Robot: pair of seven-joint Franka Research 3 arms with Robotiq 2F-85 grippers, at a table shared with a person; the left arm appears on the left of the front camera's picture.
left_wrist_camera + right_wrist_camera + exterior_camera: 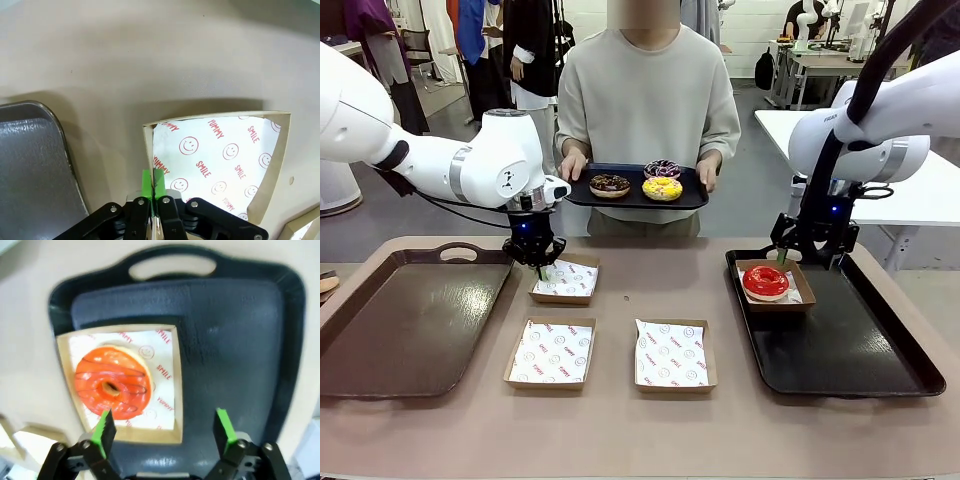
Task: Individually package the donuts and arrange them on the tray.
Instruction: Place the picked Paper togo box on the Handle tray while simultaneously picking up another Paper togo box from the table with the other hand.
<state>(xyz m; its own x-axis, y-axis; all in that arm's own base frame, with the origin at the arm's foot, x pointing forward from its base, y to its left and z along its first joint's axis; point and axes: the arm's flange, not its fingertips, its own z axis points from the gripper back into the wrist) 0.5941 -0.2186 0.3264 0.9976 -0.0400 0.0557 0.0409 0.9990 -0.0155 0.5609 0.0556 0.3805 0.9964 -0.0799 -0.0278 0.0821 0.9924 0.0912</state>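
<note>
The glossy red donut (765,281) (112,382) lies in a paper-lined box (167,385) at the far end of the black right tray (850,350). My right gripper (808,260) (164,429) hangs open just above and behind that box, holding nothing. A person at the far side holds a dark tray (695,195) carrying the yellow-iced donut (662,188), a dark chocolate sprinkled donut (610,185) and a chocolate donut with white and coloured sprinkles (662,168). My left gripper (542,268) (152,181) is shut on the side wall of an empty paper-lined box (566,280) (220,155).
Two more empty paper-lined boxes (551,353) (670,354) sit side by side in the table's middle front. A brown tray (410,320) (30,170) lies at the left, close to the gripped box. The near part of the right tray is bare.
</note>
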